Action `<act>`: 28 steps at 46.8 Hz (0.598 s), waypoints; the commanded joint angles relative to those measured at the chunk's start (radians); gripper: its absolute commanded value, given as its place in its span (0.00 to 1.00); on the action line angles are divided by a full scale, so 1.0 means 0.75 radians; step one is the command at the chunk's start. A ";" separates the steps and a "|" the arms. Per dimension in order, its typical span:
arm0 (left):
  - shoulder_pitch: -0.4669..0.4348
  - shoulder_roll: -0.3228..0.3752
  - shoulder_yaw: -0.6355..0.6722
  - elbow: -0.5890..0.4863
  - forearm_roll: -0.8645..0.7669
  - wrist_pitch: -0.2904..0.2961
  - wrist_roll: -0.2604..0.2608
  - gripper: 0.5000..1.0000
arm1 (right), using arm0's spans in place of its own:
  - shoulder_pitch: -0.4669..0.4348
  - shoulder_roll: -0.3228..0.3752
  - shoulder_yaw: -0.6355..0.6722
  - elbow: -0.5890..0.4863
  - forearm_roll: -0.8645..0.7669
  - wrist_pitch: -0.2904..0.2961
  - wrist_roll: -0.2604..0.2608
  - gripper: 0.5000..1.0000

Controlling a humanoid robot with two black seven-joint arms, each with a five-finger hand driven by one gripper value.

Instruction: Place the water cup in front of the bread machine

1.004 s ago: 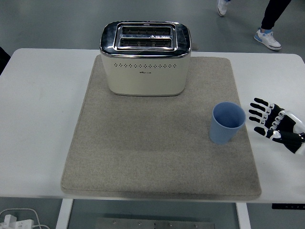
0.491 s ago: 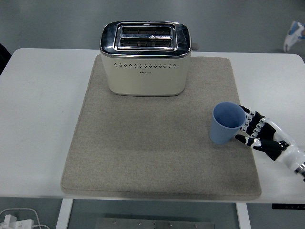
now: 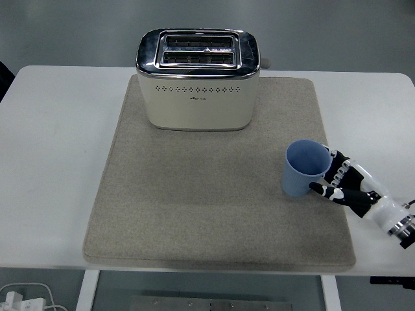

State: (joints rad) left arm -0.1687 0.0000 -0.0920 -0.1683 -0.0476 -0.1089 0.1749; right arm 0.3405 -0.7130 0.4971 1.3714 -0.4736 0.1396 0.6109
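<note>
Since the earlier frame the right hand (image 3: 347,184) has closed in, its black-and-white fingers (image 3: 324,190) now wrapped around the side of the pale blue plastic cup (image 3: 303,168), which stands upright near the right edge of the grey felt mat (image 3: 194,220). It looks empty, light, stiff and smooth, so a mid-wall hold seems right. Open mat lies before the cream and chrome toaster (image 3: 198,78), with room to slide or carry leftward

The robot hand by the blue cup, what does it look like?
The right hand has black fingers with white segments at the joints and a white back. A silver ring sits at the wrist, with a thin dark cable beside it. The left arm is out of view.
</note>
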 commanded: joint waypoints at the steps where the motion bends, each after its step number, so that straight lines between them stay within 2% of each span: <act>1: 0.000 0.000 0.000 -0.003 0.000 0.000 0.000 1.00 | 0.000 0.002 0.000 0.000 -0.001 0.000 0.000 0.81; 20: 0.000 0.000 0.000 -0.009 0.000 0.000 0.000 1.00 | 0.002 0.024 0.000 0.000 -0.005 0.000 0.000 0.81; 28: 0.000 0.000 0.000 -0.009 0.000 0.000 0.000 1.00 | 0.008 0.073 -0.002 -0.002 -0.027 -0.045 0.000 0.81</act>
State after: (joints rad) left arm -0.1687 0.0000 -0.0915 -0.1750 -0.0475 -0.1089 0.1749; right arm 0.3442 -0.6748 0.4971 1.3711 -0.4821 0.1207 0.6109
